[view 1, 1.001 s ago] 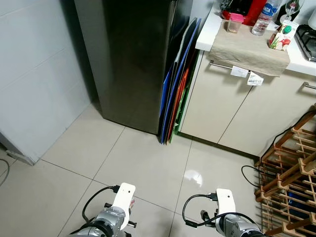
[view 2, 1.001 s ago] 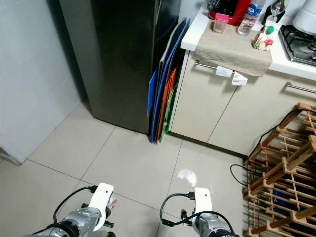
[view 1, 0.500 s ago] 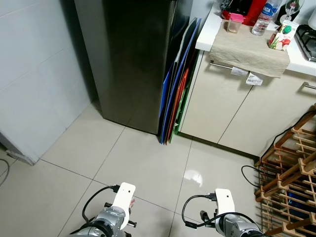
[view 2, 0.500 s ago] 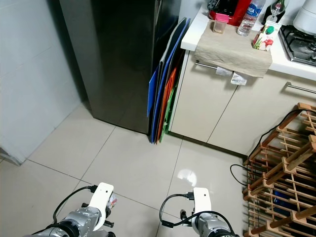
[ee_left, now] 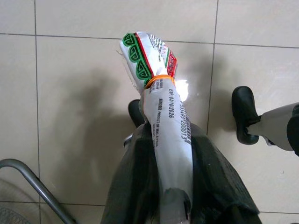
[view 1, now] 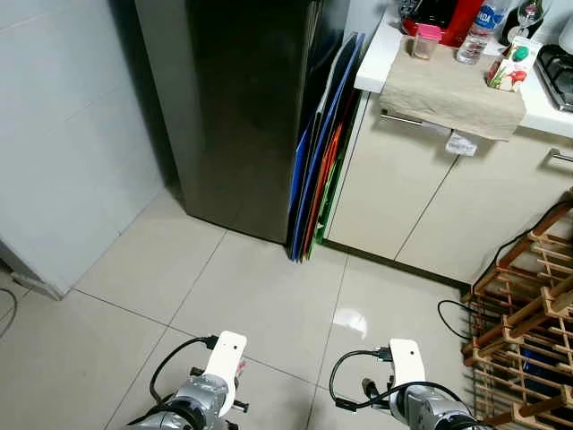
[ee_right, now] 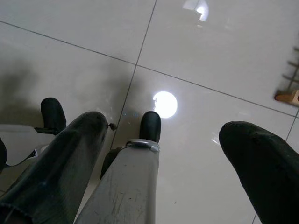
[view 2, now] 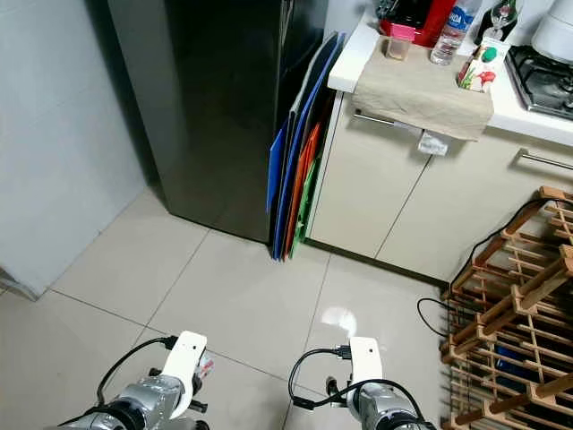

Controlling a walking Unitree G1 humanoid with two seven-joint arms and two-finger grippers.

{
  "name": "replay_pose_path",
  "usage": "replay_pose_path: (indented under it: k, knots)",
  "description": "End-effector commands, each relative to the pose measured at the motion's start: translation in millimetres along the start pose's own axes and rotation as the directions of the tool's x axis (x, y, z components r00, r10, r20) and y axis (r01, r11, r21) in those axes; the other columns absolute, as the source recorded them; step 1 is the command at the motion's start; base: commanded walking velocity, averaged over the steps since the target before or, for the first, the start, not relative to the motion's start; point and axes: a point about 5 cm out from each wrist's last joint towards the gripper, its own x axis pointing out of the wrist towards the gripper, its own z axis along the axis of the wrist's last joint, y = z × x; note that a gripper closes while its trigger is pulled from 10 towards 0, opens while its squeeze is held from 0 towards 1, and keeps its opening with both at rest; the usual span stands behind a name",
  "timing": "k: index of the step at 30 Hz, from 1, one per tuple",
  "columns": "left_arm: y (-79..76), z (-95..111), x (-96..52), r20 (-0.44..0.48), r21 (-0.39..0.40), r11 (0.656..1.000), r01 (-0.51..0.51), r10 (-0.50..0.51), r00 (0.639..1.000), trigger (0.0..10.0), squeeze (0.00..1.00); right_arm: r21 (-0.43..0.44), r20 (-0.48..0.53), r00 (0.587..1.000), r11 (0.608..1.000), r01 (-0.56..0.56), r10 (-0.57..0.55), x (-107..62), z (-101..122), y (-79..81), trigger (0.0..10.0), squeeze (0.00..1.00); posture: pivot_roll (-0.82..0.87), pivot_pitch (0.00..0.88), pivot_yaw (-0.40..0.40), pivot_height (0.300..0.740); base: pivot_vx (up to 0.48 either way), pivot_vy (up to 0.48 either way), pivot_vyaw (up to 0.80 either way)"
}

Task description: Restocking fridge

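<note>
Glossy beige floor tiles (view 1: pixel 269 296) are seen ahead of the robot; a dark, closed fridge (view 1: pixel 242 107) stands at the far side of the floor, against a pale wall (view 1: pixel 63 134); a stack of blue, orange and green flat boards (view 1: pixel 313 193) is wedged upright between the fridge and a cream cabinet (view 1: pixel 421 197). On the countertop (view 1: pixel 546 112) a beige cloth (view 1: pixel 452 90) is draped over the front edge; a pink-lidded jar (view 1: pixel 423 41), a water bottle (view 1: pixel 474 36) and a juice carton (view 1: pixel 510 70) are set on or just behind the cloth, near the counter's left end. A wooden rack (view 1: pixel 524 322) is placed at the right edge of the floor, with a black cable (view 1: pixel 457 318) lying beside it.

A sealed packet (ee_left: pixel 161 116), printed red and green at its end and bound by an orange rubber band, is gripped by the left gripper (ee_left: pixel 168 154); the fingers are closed around its lower part and its printed end projects beyond them, above the tiles. The right gripper (ee_right: pixel 177 154) is held spread wide, with nothing between its fingers (ee_right: pixel 261 163), over the floor.
</note>
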Motion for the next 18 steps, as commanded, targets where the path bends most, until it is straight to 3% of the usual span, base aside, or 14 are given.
replay_pose_path:
  k: [1, 18]
  knots:
    - [-0.8, 2.6, -0.1, 0.008, 0.000, 1.000, 0.002, -0.002, 1.000, 10.0, 0.00, -0.004, 0.020, 1.000, 1.000, 0.001, -0.001, -0.3, 7.7, -1.4, 10.0, 0.15, -0.05, 0.000, -0.030, 0.740, 0.000, 0.000, 0.00]
    - [-2.1, 1.5, 0.1, 0.007, -0.001, 1.000, 0.003, -0.003, 1.000, 10.0, 0.00, -0.013, 0.017, 1.000, 1.000, 0.002, -0.002, -0.4, 7.7, -1.6, 10.0, 0.15, -0.06, 0.000, -0.031, 0.740, 0.000, 0.000, 0.00]
